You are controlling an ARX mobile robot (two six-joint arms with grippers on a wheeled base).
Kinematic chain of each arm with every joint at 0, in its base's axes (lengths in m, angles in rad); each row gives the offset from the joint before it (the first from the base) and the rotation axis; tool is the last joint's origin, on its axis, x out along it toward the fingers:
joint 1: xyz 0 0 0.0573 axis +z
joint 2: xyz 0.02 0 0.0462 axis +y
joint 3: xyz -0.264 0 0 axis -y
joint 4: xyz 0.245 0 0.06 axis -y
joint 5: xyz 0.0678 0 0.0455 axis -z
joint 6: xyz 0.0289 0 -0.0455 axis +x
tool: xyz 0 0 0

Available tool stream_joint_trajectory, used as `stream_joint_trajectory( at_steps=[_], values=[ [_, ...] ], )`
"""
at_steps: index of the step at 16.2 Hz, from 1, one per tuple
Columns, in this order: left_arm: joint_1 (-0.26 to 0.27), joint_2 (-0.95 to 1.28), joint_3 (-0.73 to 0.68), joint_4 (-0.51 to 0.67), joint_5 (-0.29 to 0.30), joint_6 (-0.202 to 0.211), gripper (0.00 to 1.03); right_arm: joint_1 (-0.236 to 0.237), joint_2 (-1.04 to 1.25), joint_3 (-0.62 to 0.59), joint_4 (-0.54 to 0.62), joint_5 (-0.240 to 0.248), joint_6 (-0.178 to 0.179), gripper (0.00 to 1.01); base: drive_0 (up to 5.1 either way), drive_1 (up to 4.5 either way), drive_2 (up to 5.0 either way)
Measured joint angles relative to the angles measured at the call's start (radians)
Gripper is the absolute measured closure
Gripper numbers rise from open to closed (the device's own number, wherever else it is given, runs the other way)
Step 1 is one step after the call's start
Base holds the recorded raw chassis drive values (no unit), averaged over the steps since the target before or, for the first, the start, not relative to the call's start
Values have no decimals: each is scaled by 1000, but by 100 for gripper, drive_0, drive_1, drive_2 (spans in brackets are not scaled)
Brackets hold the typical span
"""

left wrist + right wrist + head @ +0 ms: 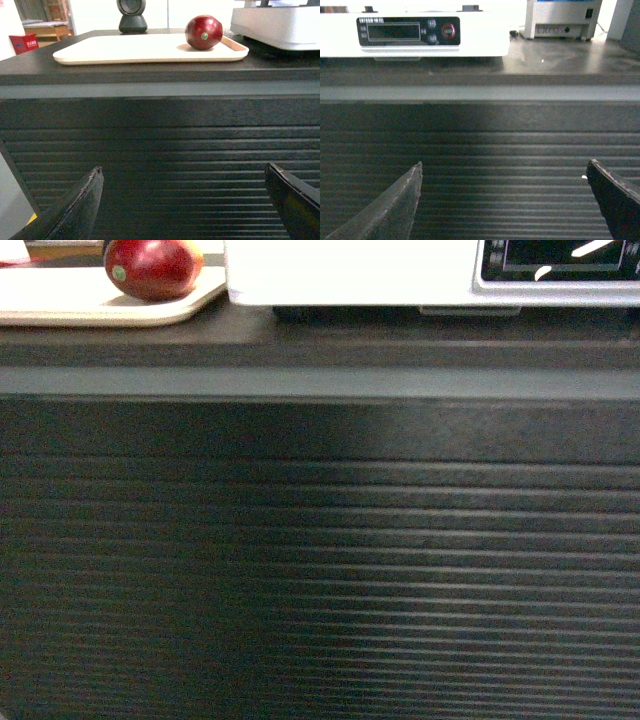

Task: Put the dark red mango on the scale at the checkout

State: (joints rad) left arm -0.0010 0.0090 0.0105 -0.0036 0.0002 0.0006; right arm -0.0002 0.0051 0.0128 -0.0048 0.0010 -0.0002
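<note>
The dark red mango (152, 266) (203, 32) lies on the right end of a beige tray (125, 50) (60, 308) on top of the black checkout counter (320, 540). Right of the tray stands the white scale (350, 275) (280, 25) (415, 32), its dark display strip facing me. My left gripper (184, 172) is open, low in front of the ribbed counter panel, well below the mango. Farther right along that same panel, below the scale's display, my right gripper (504, 167) also hangs open. Neither holds anything, and neither shows in the head view.
A black round-headed device (132, 15) stands behind the tray. A grey box-shaped machine (562, 19) sits on the counter to the right of the scale. The counter's left end (15, 165) shows in the left wrist view, with floor beyond it.
</note>
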Motion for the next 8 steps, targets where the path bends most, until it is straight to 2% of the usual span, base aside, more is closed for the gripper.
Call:
stream_joint_trajectory(
  at_steps=[8],
  values=[
    [0, 0, 0, 0, 0, 0, 5, 0, 0, 0, 1, 0, 0, 3, 0, 0, 0]
  ],
)
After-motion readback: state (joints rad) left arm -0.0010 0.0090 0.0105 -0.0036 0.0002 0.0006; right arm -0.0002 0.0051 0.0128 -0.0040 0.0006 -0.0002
